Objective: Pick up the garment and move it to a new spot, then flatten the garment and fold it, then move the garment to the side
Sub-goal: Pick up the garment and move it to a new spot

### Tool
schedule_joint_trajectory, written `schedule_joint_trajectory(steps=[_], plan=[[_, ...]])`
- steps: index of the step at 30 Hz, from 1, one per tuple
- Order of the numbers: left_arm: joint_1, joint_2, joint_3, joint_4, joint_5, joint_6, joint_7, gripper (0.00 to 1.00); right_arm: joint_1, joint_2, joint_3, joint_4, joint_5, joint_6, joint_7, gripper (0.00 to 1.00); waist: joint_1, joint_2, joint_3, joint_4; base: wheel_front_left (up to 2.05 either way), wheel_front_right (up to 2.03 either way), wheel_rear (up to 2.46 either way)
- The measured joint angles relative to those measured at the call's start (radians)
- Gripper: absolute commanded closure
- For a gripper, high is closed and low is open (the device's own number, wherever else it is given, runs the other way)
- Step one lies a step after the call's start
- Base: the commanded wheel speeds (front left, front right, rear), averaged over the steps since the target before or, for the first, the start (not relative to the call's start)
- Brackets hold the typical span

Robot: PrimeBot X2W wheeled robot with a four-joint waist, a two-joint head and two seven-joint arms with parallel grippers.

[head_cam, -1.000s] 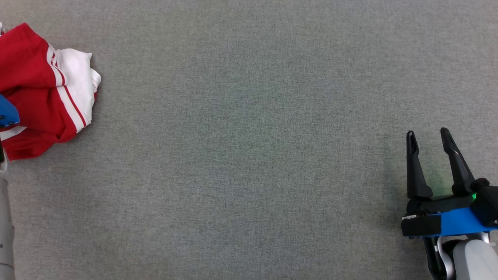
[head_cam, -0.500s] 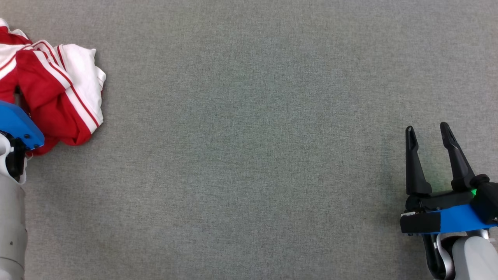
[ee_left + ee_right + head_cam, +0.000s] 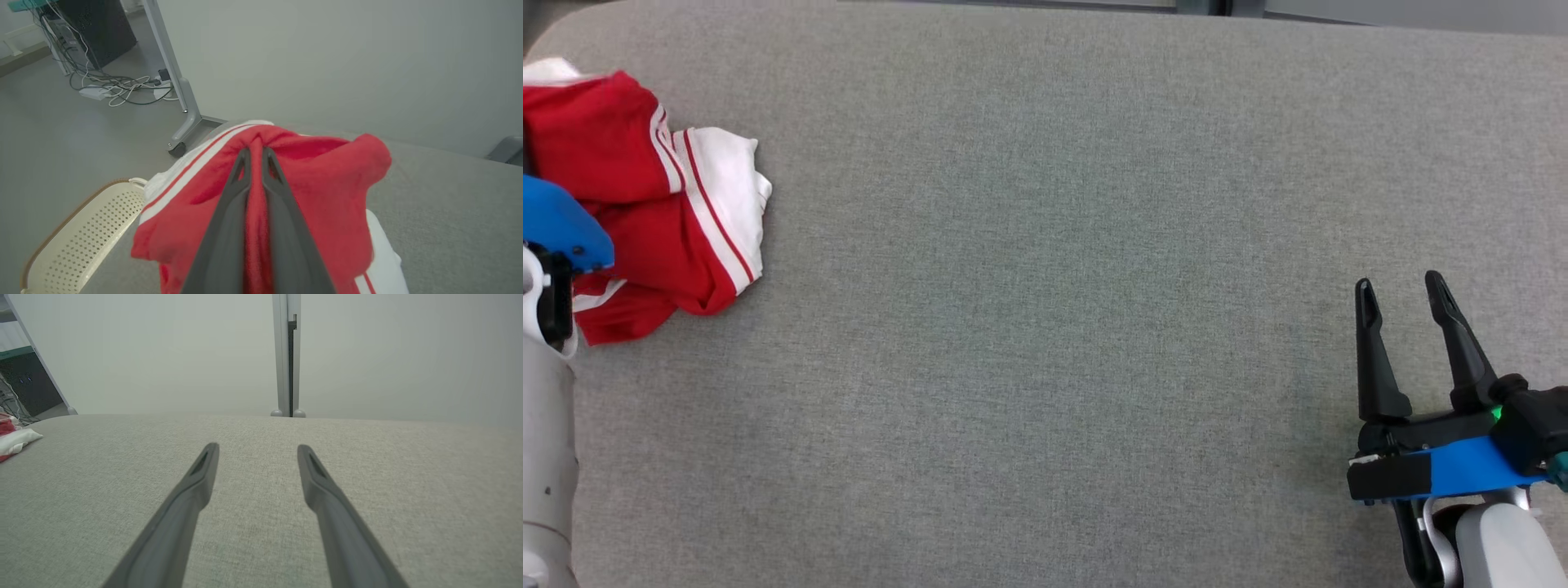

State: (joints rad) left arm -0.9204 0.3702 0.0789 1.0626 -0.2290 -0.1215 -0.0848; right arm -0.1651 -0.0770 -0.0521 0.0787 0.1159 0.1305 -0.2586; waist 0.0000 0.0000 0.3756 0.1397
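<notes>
Pinched between the close-set jaws of the left gripper (image 3: 256, 157): a raised red fold of the garment (image 3: 327, 196), cloth filling the thin gap from the tips down. Heaped under and around those jaws on the grey padded table (image 3: 1054, 327), with white striped parts showing on both sides of the fingers. Bunched otherwise than half a second ago: a plain red fold uppermost now, where striped folds lay. Framed differently too, with the table's far edge now along the top of the head view, so a shift of the camera, not a slide of the cloth. Well apart from the garment, over bare table: the right gripper (image 3: 1401, 290), jaws spread wide and holding no cloth. Beyond and left of the left jaws, past the table's edge: a cream perforated basket (image 3: 81, 237) low down, a grey post (image 3: 179, 106) on a caster, loose cables (image 3: 118, 85) on the floor, a dark cabinet (image 3: 98, 28). Open table between the two grippers
</notes>
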Motion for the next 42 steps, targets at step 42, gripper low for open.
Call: schedule_joint_trajectory(steps=[42], plan=[[0.085,-0.193,-0.617,-0.608,-0.149,-0.008,-0.052,1.0,0.048,0.027,0.028,0.04,0.15,0.0,-0.004,0.0,0.0,-0.0001,-0.127,-0.372,0.0,0.0,0.0]])
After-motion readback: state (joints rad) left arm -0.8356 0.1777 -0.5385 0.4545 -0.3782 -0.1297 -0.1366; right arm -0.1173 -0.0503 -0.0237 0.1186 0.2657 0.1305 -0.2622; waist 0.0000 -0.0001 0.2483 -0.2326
